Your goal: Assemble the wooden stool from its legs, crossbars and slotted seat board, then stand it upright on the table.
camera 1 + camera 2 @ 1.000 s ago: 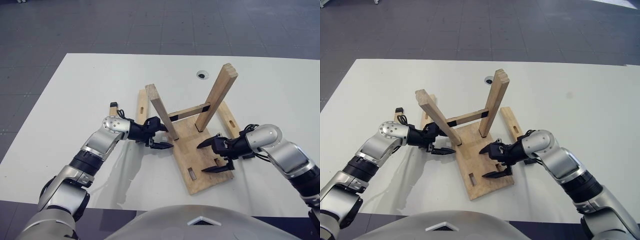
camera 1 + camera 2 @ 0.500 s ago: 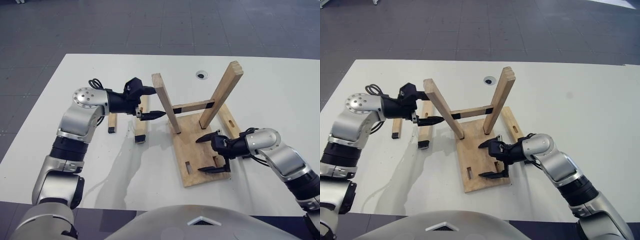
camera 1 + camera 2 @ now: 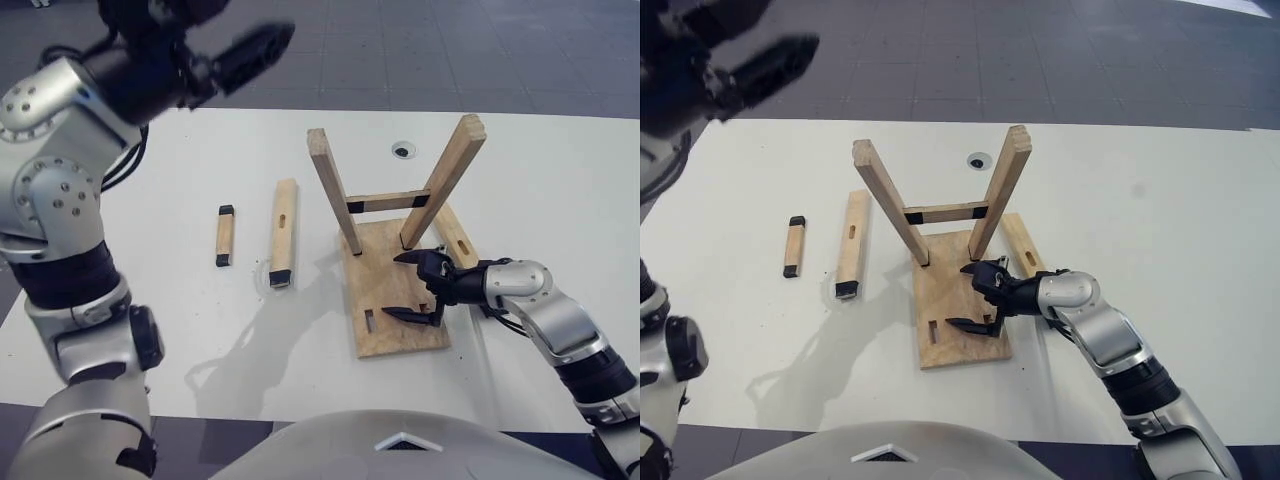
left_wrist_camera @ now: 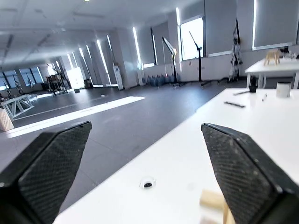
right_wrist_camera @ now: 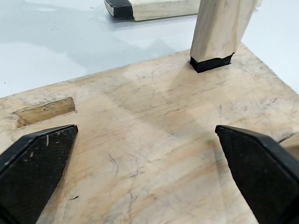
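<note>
The board (image 3: pixel 398 335) lies flat on the table (image 3: pixel 560 180); a left leg (image 3: pixel 333 190) and a right leg (image 3: pixel 447 175) stand in its far slots, splaying outward toward the top, joined by a crossbar (image 3: pixel 388 201); a third leg (image 3: pixel 460 242) lies flat just beside the board's right edge; a slotted fourth leg (image 3: pixel 283 232) and a short bar (image 3: pixel 224 235) lie side by side to the left, apart from the board; the right gripper (image 3: pixel 392 285) sits low over the board's right side, fingers spread, pinching nothing; the left gripper (image 4: pixel 145 126) is raised high above the table's far left, fingers wide apart, empty.
</note>
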Motion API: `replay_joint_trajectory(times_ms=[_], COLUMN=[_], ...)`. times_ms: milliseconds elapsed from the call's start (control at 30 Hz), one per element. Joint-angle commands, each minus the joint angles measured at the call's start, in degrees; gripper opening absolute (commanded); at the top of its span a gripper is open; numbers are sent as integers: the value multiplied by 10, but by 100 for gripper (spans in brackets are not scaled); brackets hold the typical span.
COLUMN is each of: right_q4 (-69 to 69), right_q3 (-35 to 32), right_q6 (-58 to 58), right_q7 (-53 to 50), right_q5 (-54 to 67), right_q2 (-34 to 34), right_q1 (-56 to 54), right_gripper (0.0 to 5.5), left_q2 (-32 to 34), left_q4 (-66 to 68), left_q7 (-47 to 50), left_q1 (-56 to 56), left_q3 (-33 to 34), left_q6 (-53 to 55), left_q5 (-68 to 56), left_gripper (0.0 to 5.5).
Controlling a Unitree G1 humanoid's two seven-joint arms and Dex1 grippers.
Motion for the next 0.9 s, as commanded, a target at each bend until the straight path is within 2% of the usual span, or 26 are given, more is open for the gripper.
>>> replay_joint_trajectory(times_ms=[33, 233, 367, 433, 533, 600, 667, 700, 767, 800, 833, 900], right_q4=[28, 21, 21, 23, 25, 23, 23, 24, 28, 31, 32, 27], right_q3=[22, 26, 28, 30, 33, 36, 37, 37, 35, 34, 33, 30], right_q6=[52, 60, 62, 62, 62, 63, 61, 58, 55, 55, 53, 57], right_q7=[-27, -42, -50, -52, -54, -55, -54, -53, -51, -51, -53, -57], right_q5=[-42, -42, -44, -45, -47, -49, -50, -50, -50, -51, -55, -54], right_q2=[-9, -1, 2, 4, 4, 1, -2, -5, -11, -13, -14, -12], right_q1=[32, 37, 35, 30, 29, 31, 32, 32, 28, 26, 24, 21], right_gripper=[549, 550, 550, 550, 550, 550, 550, 550, 550, 550, 550, 550], left_q2=[-71, -153, -174, -178, -153, -144, -196, -261, -333, -347, -327, -282], left_q4=[-37, -33, -34, -31, -5, -10, -42, -76, -124, -112, -87, -52], left_q7=[135, 248, 273, 297, 331, 343, 373, 404, 409, 393, 370, 348], left_q1=[-63, -31, -24, -88, -291, -340, -264, -142, 138, 219, 275, 317], left_q3=[-21, -71, -73, -32, 61, 79, 74, 44, -71, -97, -110, -103], left_q6=[81, 134, 164, 138, 76, 119, 177, 224, 280, 288, 277, 246], left_q5=[-17, 12, 13, 15, -16, -58, -114, -161, -225, -225, -193, -131], left_gripper=[434, 335, 335, 335, 335, 335, 335, 335, 335, 335, 335, 335])
